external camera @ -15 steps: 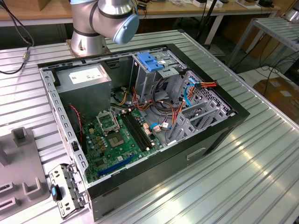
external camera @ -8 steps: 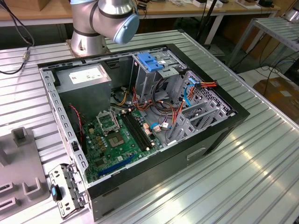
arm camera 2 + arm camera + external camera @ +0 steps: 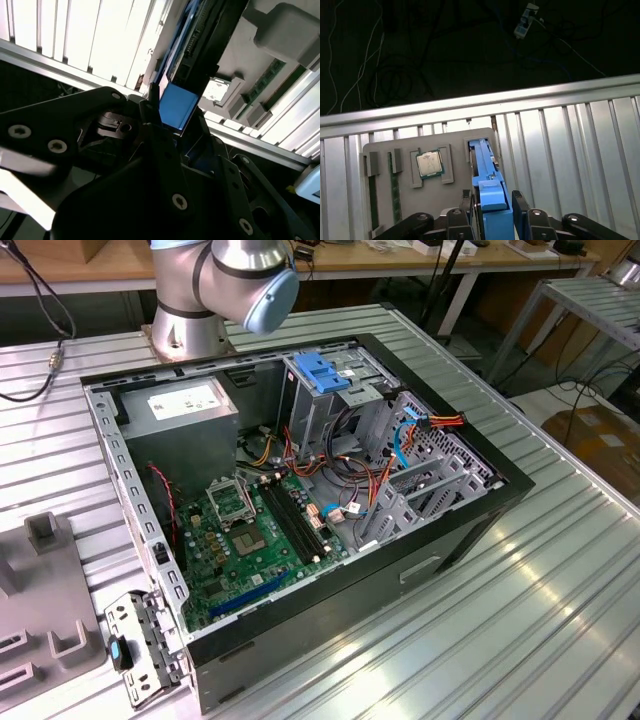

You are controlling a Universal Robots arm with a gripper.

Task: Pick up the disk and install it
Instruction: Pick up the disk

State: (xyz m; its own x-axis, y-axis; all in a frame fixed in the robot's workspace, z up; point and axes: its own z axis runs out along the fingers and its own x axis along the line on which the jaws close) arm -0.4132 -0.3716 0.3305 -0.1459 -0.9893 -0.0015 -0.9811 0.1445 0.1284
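We judge the task to be at its first step: the grasp is made, but the disk has not yet left its holder.

In the first wrist view the disk (image 3: 485,165) stands on its edge in a slot of the grey parts tray (image 3: 435,200), and its blue rail runs away from the camera. A processor chip (image 3: 429,163) lies in a recess just beside it, and a green memory stick (image 3: 395,195) sits further along the same tray. The tray itself rests on the ribbed metal table (image 3: 570,150).

The gripper (image 3: 492,197) is at the near end of the disk. Its two dark jaws stand one on each side of the blue end tab, and in both wrist views they seem to press against it, so we read them as pinching the disk by this tab. In the second wrist view the blue tab shows between the fingertips of the gripper (image 3: 176,112), and the dark body of the disk (image 3: 200,55) goes on beyond it.

The installing is all left to do. In the exterior view the open computer case (image 3: 400,580) lies on the table, well apart from the gripper's place. Its metal drive cage (image 3: 310,415), under a light-blue latch plate (image 3: 322,375), shows no blue-railed disk that we can make out.
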